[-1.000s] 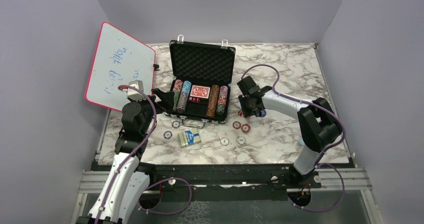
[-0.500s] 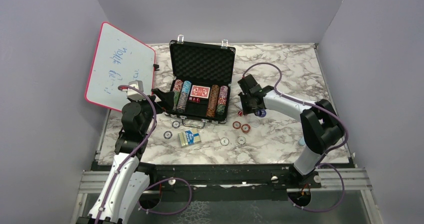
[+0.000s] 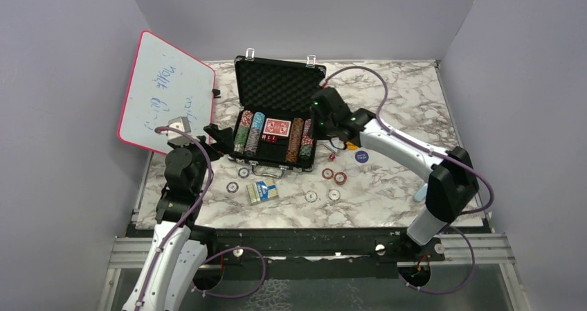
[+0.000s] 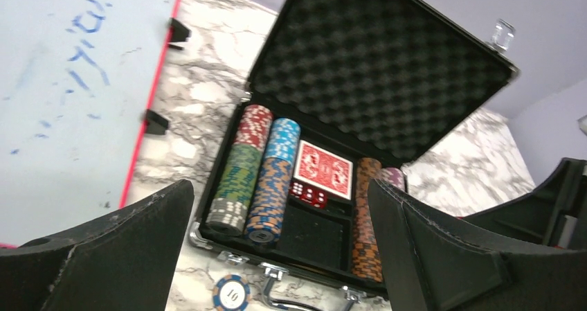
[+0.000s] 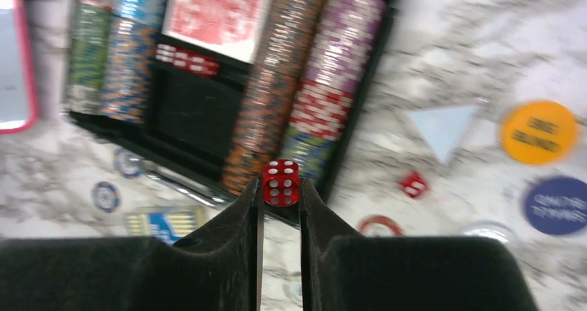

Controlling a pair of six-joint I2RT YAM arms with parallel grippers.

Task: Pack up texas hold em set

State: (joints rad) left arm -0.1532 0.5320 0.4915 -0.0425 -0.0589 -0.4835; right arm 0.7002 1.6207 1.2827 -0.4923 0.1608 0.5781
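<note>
The black briefcase (image 3: 280,86) stands open at the back middle, with rows of striped chips (image 3: 252,132), a red card deck (image 3: 276,126) and red dice (image 4: 308,193) inside. My right gripper (image 5: 280,186) is shut on a red die (image 5: 280,179) and holds it above the case's right front corner, over the chip rows (image 5: 325,82). My left gripper (image 4: 280,193) is open and empty, just left of the case (image 4: 387,68), facing it. A blue deck (image 3: 263,190), a loose red die (image 5: 413,184), an orange button (image 5: 539,131) and a blue button (image 5: 555,205) lie on the table.
The pink-framed whiteboard (image 3: 166,93) leans at the left, close behind my left arm. Several loose chips (image 3: 311,196) lie on the marble table in front of the case, two red ones (image 3: 340,178) near the right front. Grey walls enclose the table.
My right gripper has lifted from the table right of the case and swung left over the case's right side with the die. My left arm has shifted slightly.
</note>
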